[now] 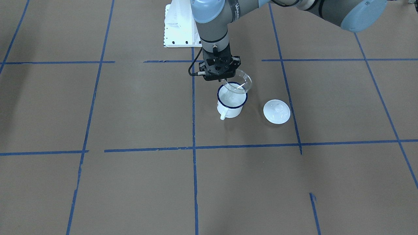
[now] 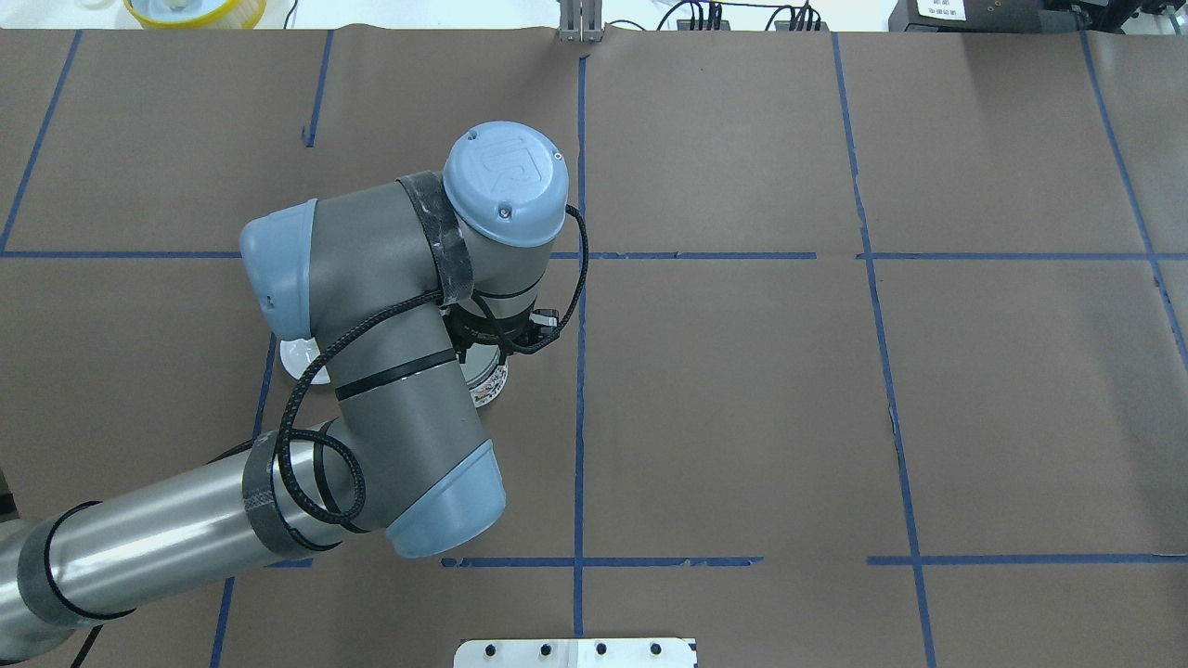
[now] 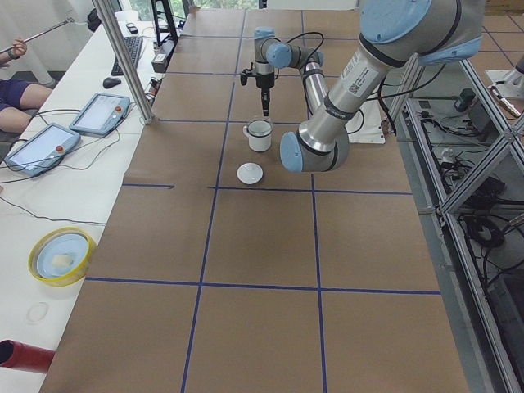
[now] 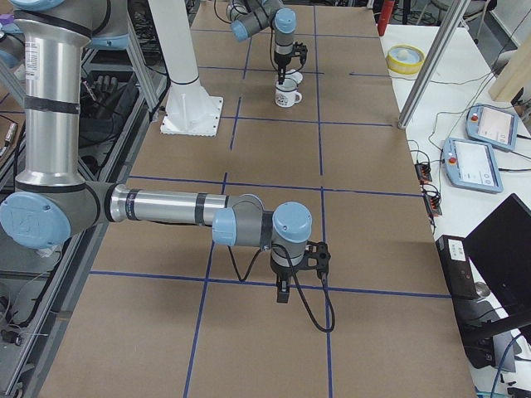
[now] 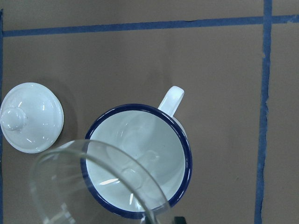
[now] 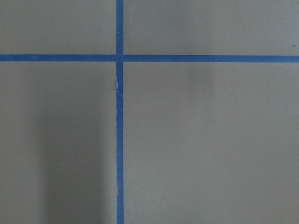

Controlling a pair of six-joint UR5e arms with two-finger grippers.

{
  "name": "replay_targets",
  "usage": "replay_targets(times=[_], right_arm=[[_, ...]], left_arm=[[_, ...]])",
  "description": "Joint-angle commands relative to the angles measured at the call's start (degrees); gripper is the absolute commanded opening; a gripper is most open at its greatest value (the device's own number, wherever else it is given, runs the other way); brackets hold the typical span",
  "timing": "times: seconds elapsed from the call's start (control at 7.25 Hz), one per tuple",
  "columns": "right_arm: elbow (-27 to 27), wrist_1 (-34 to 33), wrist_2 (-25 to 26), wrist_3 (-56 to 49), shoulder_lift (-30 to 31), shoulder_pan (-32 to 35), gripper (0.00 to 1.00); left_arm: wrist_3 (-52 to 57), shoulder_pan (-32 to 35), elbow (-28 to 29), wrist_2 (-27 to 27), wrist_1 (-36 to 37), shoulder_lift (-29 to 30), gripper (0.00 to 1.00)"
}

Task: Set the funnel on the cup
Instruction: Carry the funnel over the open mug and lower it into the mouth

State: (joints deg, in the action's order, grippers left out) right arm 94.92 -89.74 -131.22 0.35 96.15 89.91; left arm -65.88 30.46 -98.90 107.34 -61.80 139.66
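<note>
The cup [image 1: 231, 101], a white enamel mug with a dark blue rim, stands upright near the table's middle with its handle toward the operators' side. My left gripper [image 1: 223, 77] is opening, letting go of the rim of the clear funnel [image 1: 241, 82], which is tilted just above the cup's mouth. In the left wrist view the funnel [image 5: 88, 186] overlaps the near-left part of the cup's opening [image 5: 145, 144]. My right gripper [image 4: 283, 296] hangs over bare table far from the cup; I cannot tell whether it is open or shut.
A round white knobbed lid [image 1: 276, 111] lies flat on the table beside the cup, also in the left wrist view [image 5: 30, 116]. The white robot base plate [image 1: 179, 31] is behind the cup. Blue tape lines cross the brown table.
</note>
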Motion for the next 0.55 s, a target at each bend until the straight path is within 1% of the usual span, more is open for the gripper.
replay_targets(times=[0.0, 0.14, 0.28, 0.41], right_arm=[[0.0, 0.0, 0.0, 0.0, 0.0, 0.0, 1.00], [0.0, 0.0, 0.0, 0.0, 0.0, 0.0, 1.00], [0.0, 0.0, 0.0, 0.0, 0.0, 0.0, 1.00], [0.0, 0.0, 0.0, 0.0, 0.0, 0.0, 1.00]], left_arm=[[-0.2, 0.0, -0.4, 0.1, -1.1, -0.5, 1.00], [-0.2, 0.3, -2.9, 0.1, -1.8, -0.6, 1.00], [-0.3, 1.1, -8.9, 0.2, -2.4, -2.6, 1.00], [-0.3, 2.0, -12.2, 0.4, -5.4, -5.0, 1.00]])
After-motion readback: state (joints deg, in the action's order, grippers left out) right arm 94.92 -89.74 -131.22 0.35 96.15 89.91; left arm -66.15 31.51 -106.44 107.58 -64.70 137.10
